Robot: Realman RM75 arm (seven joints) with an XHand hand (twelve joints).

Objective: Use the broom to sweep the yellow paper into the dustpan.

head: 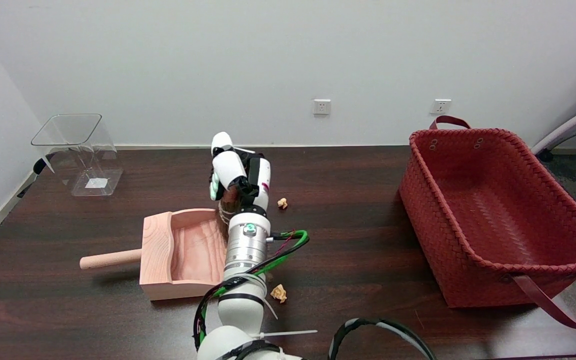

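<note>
- Two crumpled bits of yellow paper lie on the dark table (368,240): one paper scrap (282,203) at about 3 o'clock of the right hand, just beside it, and a second scrap (279,293) near the arm's lower part, at roughly 5 o'clock of the dustpan.
- Neither scrap is inside the dustpan (178,252); both rest on bare tabletop to its right.
- That wooden dustpan sits left of centre, its round handle pointing to 9 o'clock and its open mouth facing 3 o'clock.
- Right hand (238,175) hangs over the dustpan's far right corner, fingers curled around something brown, seemingly the broom (228,210), whose dark bristly part shows just below the hand at the dustpan's mouth.
- How firmly the fingers close is partly hidden by the wrist, but they wrap the brown handle rather than spread.
- Clear plastic bin (80,150) stands at 10 o'clock of the dustpan, well apart, near the wall.
- Red woven basket (493,215) with handles sits at 3 o'clock, well apart from the hand.
- Two wall sockets (321,106) show on the white wall behind.
</note>
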